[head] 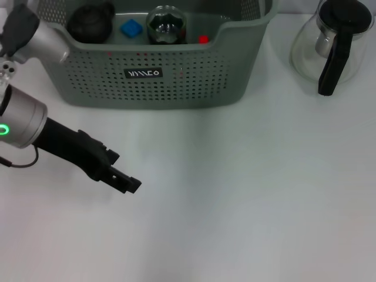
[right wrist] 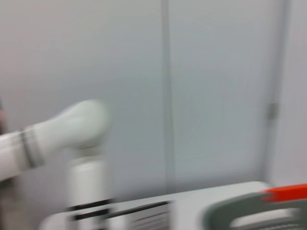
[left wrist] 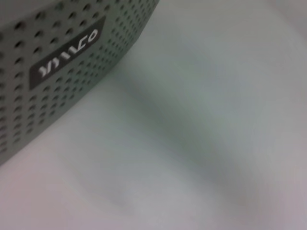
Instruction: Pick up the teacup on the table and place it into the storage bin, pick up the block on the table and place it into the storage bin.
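The grey-green storage bin (head: 194, 76) stands at the back of the white table, and its perforated wall with the white logo (left wrist: 48, 96) fills one corner of the left wrist view. Inside the bin a blue block (head: 131, 28) lies between a black rounded object (head: 91, 23) and a glassy round teacup (head: 166, 24). A small red piece (head: 203, 39) sits further right on the bin floor. My left gripper (head: 126, 182) hangs low over the bare table, in front of the bin's left end and well apart from it, with nothing in it. The right gripper is out of view.
A glass teapot (head: 335, 41) with a black handle stands on the table to the right of the bin. The right wrist view shows a pale wall, a white arm segment (right wrist: 72, 129) and a grey-green rim with an orange piece (right wrist: 283, 192).
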You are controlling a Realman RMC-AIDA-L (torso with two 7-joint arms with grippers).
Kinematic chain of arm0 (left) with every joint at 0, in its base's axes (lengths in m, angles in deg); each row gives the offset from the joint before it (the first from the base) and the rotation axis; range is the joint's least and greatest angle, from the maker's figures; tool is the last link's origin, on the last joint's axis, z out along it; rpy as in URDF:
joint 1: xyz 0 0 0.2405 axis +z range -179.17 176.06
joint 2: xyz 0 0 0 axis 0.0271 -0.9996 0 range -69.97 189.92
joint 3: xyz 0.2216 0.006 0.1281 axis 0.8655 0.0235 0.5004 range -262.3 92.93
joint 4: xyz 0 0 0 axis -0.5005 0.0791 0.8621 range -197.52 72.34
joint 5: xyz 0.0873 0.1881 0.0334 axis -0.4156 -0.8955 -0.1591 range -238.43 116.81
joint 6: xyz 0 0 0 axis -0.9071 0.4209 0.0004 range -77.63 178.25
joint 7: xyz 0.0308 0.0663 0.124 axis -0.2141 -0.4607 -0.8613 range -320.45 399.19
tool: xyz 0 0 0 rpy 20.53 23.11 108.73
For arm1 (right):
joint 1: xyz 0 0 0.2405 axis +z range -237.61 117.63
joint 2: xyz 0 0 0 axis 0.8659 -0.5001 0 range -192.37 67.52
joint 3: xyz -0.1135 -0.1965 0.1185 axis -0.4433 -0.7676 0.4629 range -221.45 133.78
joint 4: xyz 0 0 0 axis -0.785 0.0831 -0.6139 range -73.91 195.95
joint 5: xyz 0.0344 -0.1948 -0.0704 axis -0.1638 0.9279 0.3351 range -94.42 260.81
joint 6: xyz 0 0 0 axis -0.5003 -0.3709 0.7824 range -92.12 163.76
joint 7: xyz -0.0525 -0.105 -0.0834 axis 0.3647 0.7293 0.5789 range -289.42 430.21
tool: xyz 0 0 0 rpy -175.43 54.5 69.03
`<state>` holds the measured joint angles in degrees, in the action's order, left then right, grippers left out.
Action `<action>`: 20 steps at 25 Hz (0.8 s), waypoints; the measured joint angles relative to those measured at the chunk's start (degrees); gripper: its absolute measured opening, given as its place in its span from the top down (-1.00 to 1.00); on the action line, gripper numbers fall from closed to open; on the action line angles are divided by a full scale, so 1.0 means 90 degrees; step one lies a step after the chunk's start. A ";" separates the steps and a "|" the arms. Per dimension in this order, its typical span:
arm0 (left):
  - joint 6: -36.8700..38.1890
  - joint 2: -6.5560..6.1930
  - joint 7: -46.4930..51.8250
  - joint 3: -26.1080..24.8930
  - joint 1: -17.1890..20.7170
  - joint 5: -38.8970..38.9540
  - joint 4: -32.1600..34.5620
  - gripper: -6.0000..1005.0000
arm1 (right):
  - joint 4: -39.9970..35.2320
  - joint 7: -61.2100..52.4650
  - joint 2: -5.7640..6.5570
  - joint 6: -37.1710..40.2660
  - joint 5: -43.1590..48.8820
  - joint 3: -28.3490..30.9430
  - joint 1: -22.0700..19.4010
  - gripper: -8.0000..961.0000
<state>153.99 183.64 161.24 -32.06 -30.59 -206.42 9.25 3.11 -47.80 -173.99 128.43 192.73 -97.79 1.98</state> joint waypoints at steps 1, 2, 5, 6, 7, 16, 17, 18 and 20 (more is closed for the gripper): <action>0.0001 0.0019 -0.0022 0.0014 -0.0035 0.0002 0.0005 -0.89 | 0.0320 0.0042 -0.0063 -0.0597 0.0408 -0.0039 0.0250 0.07; 0.0001 0.0027 -0.0030 0.0018 -0.0050 0.0003 0.0007 -0.89 | 0.0320 0.0042 -0.0063 -0.0597 0.0408 -0.0039 0.0250 0.07; 0.0011 0.0038 -0.0036 0.0037 -0.0090 0.0005 0.0013 -0.89 | 0.1023 0.0220 -0.0136 -0.1379 0.1181 -0.0175 0.0650 0.08; 0.0010 0.0039 -0.0036 0.0040 -0.0093 0.0005 0.0013 -0.89 | 0.1160 0.0282 -0.0168 -0.1501 0.1369 -0.0241 0.0731 0.08; 0.0017 0.0043 -0.0036 0.0045 -0.0100 0.0007 0.0016 -0.89 | 0.1250 0.0325 -0.0195 -0.1602 0.1534 -0.0303 0.0778 0.08; 0.0025 0.0041 -0.0103 -0.0004 -0.0086 0.0086 0.0083 -0.89 | 0.1182 0.0531 -0.0337 -0.2061 0.2027 -0.0583 0.0657 -0.28; 0.0033 0.0040 -0.0115 -0.0041 -0.0082 0.0137 0.0119 -0.89 | 0.1066 0.0539 -0.0333 -0.1980 0.2017 -0.0577 0.0605 -0.36; 0.0061 0.0040 -0.0144 -0.0083 -0.0076 0.0226 0.0157 -0.89 | 0.0845 0.0557 -0.0334 -0.1857 0.1993 -0.0546 0.0509 -0.44; 0.0179 0.0038 -0.0262 -0.0262 -0.0060 0.0532 0.0256 -0.89 | 0.0283 0.0606 -0.0365 -0.1535 0.1855 -0.0461 0.0240 -0.60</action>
<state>155.60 183.98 158.88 -34.43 -31.13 -201.63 11.55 5.65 -42.35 -177.27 114.62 209.42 -101.94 4.15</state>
